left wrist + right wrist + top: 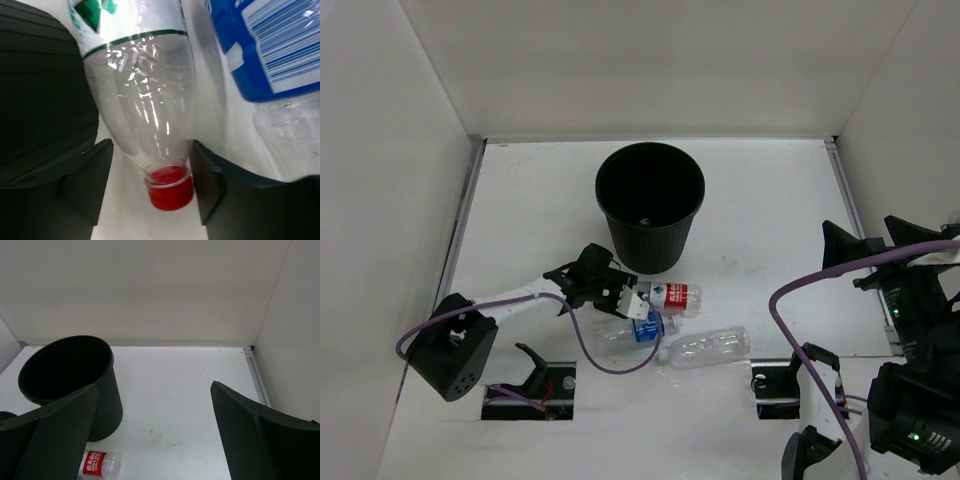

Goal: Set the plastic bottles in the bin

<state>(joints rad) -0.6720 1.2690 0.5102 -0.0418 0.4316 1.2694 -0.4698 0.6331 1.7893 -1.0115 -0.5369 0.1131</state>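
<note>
Stretched low beside the bin [655,245], straddling the red-capped bottle [150,110] with the left gripper [638,301].
Half closed round its neck; firm hold impossible to tell, label cropped.

The bin [650,245] is set on the table [770,200], and three bottles are laid on their sides in front of it. The nearest bottle [675,296] is placed just before the bin's base, slightly to its right. The middle bottle [638,330] is laid just beside that one, on the side away from the bin. The outermost bottle [708,347] is found farthest from the bin, to its front right, next to the middle bottle. The left gripper [636,300] is positioned before the bin's left side, its fingers [85,185] set either side of the nearest bottle's neck. The right gripper [870,245] is held well to the bin's right, apart from every bottle.
</note>
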